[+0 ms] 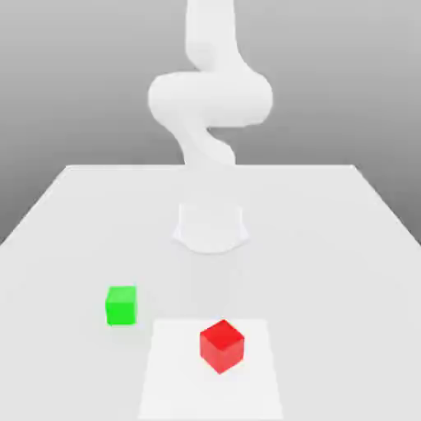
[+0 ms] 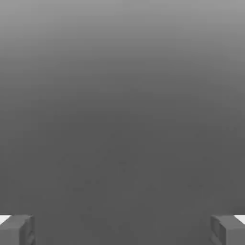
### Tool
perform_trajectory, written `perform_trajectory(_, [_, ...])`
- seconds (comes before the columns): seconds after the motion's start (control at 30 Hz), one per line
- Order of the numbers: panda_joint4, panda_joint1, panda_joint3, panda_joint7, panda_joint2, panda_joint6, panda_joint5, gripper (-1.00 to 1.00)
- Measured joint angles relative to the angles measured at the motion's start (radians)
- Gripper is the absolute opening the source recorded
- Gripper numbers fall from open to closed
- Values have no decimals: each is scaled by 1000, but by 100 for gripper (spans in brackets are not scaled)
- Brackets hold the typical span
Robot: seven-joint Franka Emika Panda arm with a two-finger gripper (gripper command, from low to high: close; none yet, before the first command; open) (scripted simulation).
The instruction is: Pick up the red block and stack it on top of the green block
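In the exterior view, can see the red block (image 1: pixel 222 347) near the front of the scene, resting on a brighter white patch (image 1: pixel 168 386) of the table (image 1: pixel 337 279), one corner turned toward the near side; further left and slightly farther back, the green block (image 1: pixel 121 306), well apart from the red block; at the far side, the white arm (image 1: pixel 210 99)

In the hand view, can see the gripper (image 2: pixel 122 229) opened wide, with nothing held between the fingers (image 2: pixel 14 232)
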Motion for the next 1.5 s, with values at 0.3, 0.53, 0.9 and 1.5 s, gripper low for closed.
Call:
perform_trajectory(0.3, [-187, -73, 97, 349, 337, 196, 46, 0])
perform_trajectory(0.53, [-328, -111, 156, 655, 592, 346, 19, 0])
perform_trajectory(0.9, [-376, -61, 78, 944, 956, 613, -152, -100])
perform_trajectory(1.5, [-478, -203, 61, 801, 637, 399, -5, -100])
